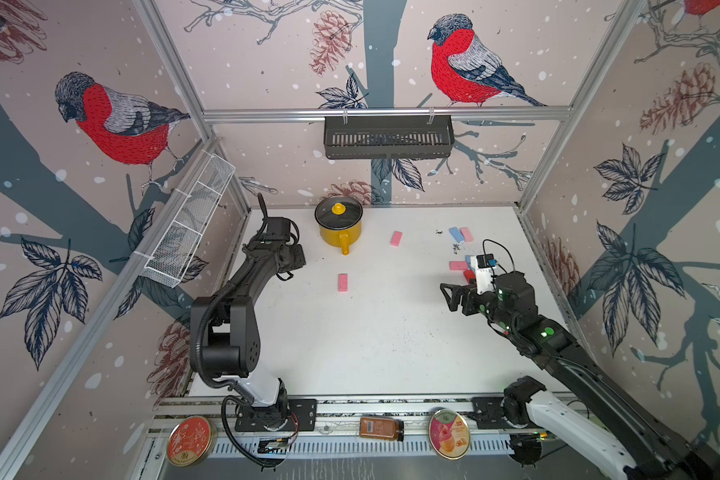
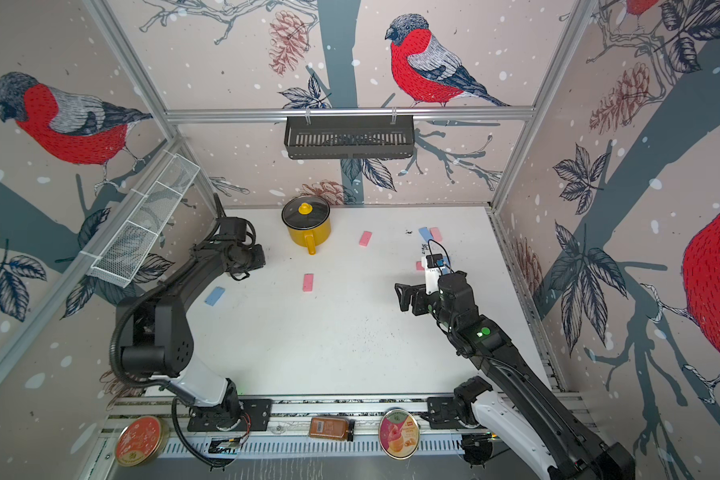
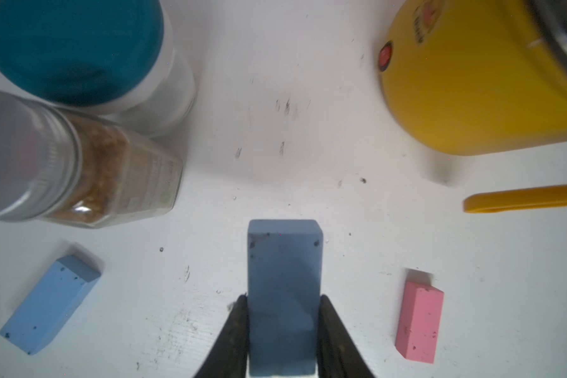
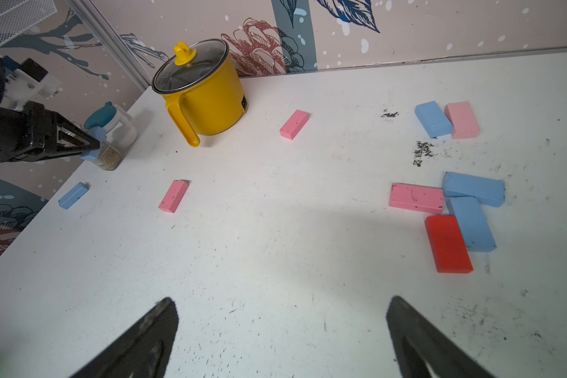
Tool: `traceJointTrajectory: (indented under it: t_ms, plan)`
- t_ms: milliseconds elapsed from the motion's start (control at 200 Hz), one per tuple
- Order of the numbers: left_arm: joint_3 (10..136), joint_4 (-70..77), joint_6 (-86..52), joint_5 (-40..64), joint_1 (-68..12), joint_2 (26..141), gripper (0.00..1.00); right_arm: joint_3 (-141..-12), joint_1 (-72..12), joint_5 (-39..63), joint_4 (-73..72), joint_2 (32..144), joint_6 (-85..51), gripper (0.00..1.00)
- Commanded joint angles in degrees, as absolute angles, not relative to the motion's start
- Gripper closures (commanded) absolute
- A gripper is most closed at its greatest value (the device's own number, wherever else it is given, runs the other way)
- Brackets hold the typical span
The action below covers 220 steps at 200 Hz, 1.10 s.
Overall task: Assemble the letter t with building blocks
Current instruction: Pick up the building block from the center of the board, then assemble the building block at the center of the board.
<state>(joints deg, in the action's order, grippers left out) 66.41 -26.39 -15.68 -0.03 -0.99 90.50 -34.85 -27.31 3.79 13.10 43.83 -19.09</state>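
Light blue block, clamped in left fingers, shows only in wrist views; right fingers stand apart, four pink blocks, one red block ahead.

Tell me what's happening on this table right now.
The left gripper is shut on a light blue block, holding it beside the spice jar near the yellow pot. The right gripper is open and empty, hovering over the table by a group of four blocks, pink, red and two blue, which touch and look like the start of a T. Other pink and blue blocks lie scattered.
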Motion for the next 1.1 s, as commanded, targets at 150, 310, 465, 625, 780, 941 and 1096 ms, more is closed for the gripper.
traceJointTrajectory:
  t_ms: [150, 310, 465, 625, 780, 941, 1096]
  plan:
    - [55.2, -7.9, -2.4, 12.1, -1.4, 75.5, 1.0, -34.3, -27.5, 2.7, 10.6, 41.7, -19.1, 0.0]
    - [44.3, 4.7, 11.3, 17.1, -2.1, 64.8, 1.0, -33.7, -27.5, 3.0, 10.1, 39.6, -19.0, 0.0]
    - [37.8, 7.7, 27.4, 19.9, -2.3, 58.6, 1.0, -33.2, -27.6, 3.2, 9.7, 38.3, -19.2, 0.0]
    - [37.0, 1.6, 42.9, 20.4, -2.2, 58.3, 1.0, -33.0, -27.6, 3.8, 9.5, 38.1, -19.2, 0.0]
    - [37.8, -2.5, 53.7, 20.6, -2.3, 62.5, 1.0, -32.9, -27.5, 4.2, 9.3, 38.1, -19.3, 0.0]
    - [43.1, -11.2, 63.6, 15.2, -2.4, 70.1, 1.0, -32.0, -27.6, 4.3, 8.7, 38.2, -19.4, 0.0]
    - [46.6, -16.9, 72.7, 14.1, -2.8, 75.4, 1.0, -32.0, -27.6, 4.4, 8.6, 39.0, -19.4, 0.0]
